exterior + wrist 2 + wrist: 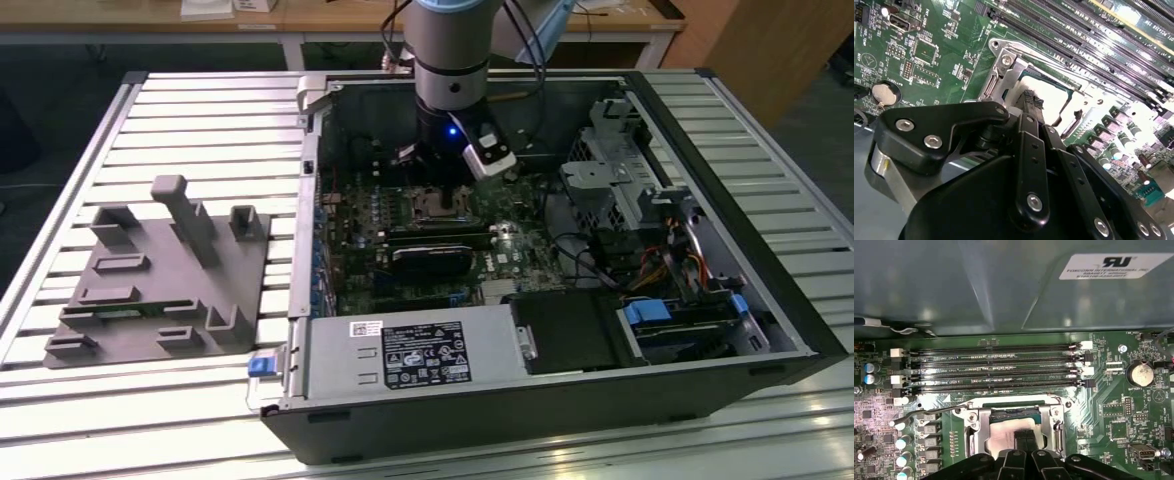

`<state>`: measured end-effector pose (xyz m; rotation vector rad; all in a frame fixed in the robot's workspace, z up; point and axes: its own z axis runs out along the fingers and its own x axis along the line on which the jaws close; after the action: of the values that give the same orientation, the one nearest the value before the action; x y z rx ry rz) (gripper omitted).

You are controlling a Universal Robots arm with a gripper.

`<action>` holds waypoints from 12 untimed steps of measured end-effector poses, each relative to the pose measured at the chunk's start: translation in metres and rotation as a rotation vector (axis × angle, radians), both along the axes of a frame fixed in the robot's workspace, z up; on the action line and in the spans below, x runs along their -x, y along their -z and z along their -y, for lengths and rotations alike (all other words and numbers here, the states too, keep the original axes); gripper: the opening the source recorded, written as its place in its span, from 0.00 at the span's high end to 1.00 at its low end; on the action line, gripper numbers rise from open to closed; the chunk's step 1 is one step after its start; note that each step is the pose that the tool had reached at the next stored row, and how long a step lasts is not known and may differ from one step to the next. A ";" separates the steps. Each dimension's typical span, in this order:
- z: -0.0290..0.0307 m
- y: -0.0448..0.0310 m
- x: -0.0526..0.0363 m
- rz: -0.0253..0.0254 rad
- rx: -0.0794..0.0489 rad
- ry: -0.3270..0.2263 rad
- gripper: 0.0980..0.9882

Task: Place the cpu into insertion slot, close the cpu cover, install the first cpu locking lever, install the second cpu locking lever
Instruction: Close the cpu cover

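A big open black computer case (534, 400) lies on a table of silver metal slats (200, 120). The grey robot arm (454, 50) reaches straight down into the case. It stops over the small square insertion slot with the thin metal rim (434, 205) in the middle of the green circuit board (1114, 410).

The small flat square silver-grey cpu (1001, 432) (1056, 102) sits inside that slot. The thin silver metal cpu cover, a square frame with a big hole (979, 427) (1004, 75), lies around the cpu, and the pale face shows through the hole. I cannot tell if the frame is pushed all the way flat.

The black claw (1024, 436) (1031, 97) hangs right over the cpu. Its two thin fingers (1017, 440) are pressed together with nothing between them. Their tips are down at the pale face, but I cannot tell if they touch it.

In the first wrist view, a thin silver wire lever (929, 413) sticks out sideways from one corner of the slot. Four long black memory slots (994, 367) (1079, 45) run just beside the slot. A round silver coin battery (1140, 374) (884, 93) sits further off on the board.

On the table at the exterior view's left stands a grey plastic holder with posts and pockets (154, 280), well apart from the arm.
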<state>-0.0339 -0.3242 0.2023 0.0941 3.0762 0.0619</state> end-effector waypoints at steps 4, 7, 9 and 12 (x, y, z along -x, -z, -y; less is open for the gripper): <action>0.0001 -0.0002 0.0066 0.0018 -0.003 0.000 0.99; 0.0002 -0.0002 0.0147 0.0032 -0.007 0.000 0.99; 0.0002 -0.0002 0.0195 0.0035 -0.011 0.000 0.99; 0.0003 -0.0002 0.0257 0.0040 -0.020 0.000 0.99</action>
<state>-0.0596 -0.3244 0.2025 0.0950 3.0720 0.0931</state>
